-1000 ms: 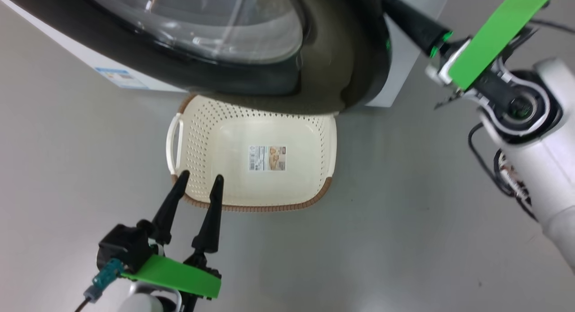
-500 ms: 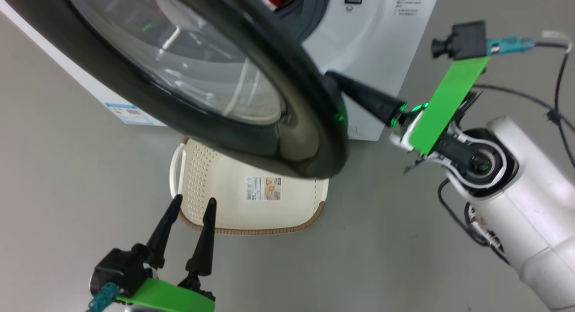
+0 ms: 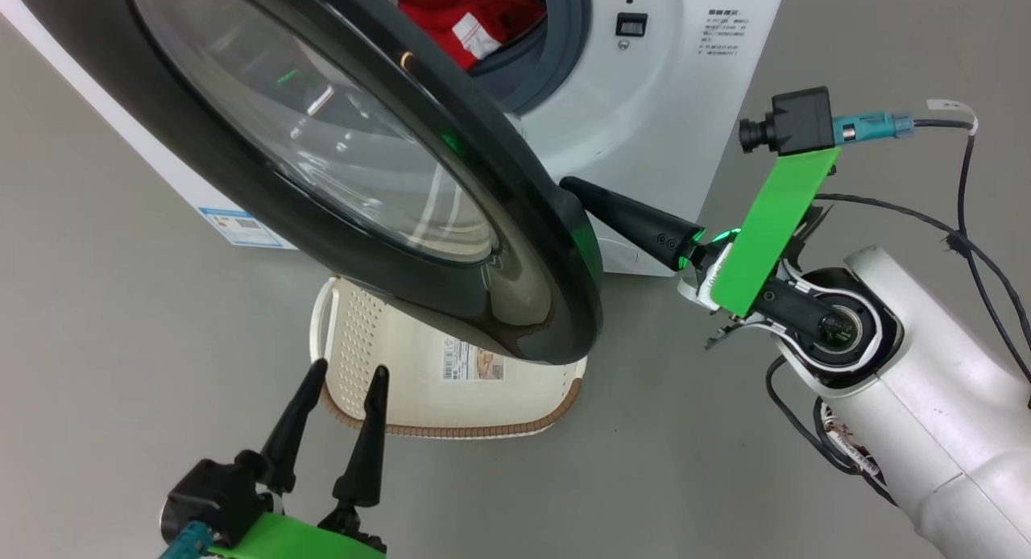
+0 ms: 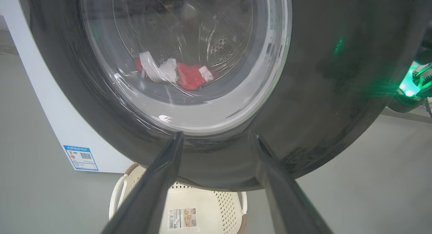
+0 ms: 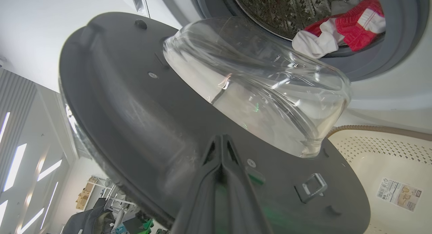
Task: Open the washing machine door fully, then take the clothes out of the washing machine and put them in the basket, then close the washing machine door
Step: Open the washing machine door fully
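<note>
The washing machine door (image 3: pixel 556 245) stands partly open, its black rim and glass window swung out over the basket (image 3: pixel 483 398). My right gripper (image 3: pixel 576 188) is shut, and its tip rests against the door's grey inner face (image 5: pixel 135 109) beside the bulging glass (image 5: pixel 270 102). Red and white clothes (image 3: pixel 467 15) lie in the drum of the washing machine (image 3: pixel 685 100); they also show through the glass (image 4: pixel 189 75) and in the opening (image 5: pixel 354 25). My left gripper (image 3: pixel 348 371) is open and empty over the basket's near left corner, pointing at the door's outer face (image 4: pixel 320 92).
The cream basket (image 4: pixel 209 207) sits on the grey floor right under the door's lower edge. A blue sticker (image 3: pixel 238 225) marks the machine's side. A metal latch (image 5: pixel 310 188) sticks out of the door's inner face. Cables trail from my right arm (image 3: pixel 902 382).
The head view has shifted. The door has swung farther from the machine with my shut right gripper behind it, and the drum opening with the red clothes has come into sight. My left gripper stays open.
</note>
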You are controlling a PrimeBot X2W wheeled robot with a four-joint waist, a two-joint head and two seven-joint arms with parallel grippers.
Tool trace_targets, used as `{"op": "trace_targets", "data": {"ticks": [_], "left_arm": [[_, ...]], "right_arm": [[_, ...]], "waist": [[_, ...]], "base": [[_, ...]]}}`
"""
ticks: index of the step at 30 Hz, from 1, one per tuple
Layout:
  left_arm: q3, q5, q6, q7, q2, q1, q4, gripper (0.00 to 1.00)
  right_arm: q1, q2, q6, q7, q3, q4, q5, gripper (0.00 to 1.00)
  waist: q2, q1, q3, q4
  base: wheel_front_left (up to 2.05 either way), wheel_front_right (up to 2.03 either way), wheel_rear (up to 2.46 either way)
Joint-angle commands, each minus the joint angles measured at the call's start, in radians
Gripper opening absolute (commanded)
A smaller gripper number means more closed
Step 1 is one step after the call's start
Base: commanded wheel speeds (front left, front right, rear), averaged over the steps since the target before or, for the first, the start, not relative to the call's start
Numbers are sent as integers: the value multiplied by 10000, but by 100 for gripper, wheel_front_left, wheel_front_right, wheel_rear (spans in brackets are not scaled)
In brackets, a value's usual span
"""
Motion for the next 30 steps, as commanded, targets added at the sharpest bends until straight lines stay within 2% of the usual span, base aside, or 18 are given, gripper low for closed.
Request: {"op": "trace_targets", "data": {"ticks": [1, 2, 4, 6, 30], "left_arm": [[287, -30, -54, -120, 195, 45, -313, 100], [288, -30, -54, -120, 212, 69, -310, 100], [308, -37, -54, -120, 239, 117, -303, 100], [344, -38, -54, -120, 272, 173, -288, 100], [1039, 199, -54, -120, 458, 1016, -221, 100]], "right_arm": [[273, 176, 81, -184, -32, -232, -164, 20], [332, 158, 81, -283, -43, -193, -232, 33], [493, 114, 81, -483, -69, -123, -324, 43], [711, 71, 81, -706, -111, -77, -364, 100], [4276, -544, 81, -3057, -424, -15, -507, 100]], "waist": [[0, 0, -62, -29], [0, 0, -93, -52], [0, 0, -161, -103], [0, 0, -251, -171], [0, 0, -1124, -1300]], "base": [[0, 0, 0], [0, 0, 0], [0, 0, 0], [0, 0, 0], [0, 0, 0]]}}
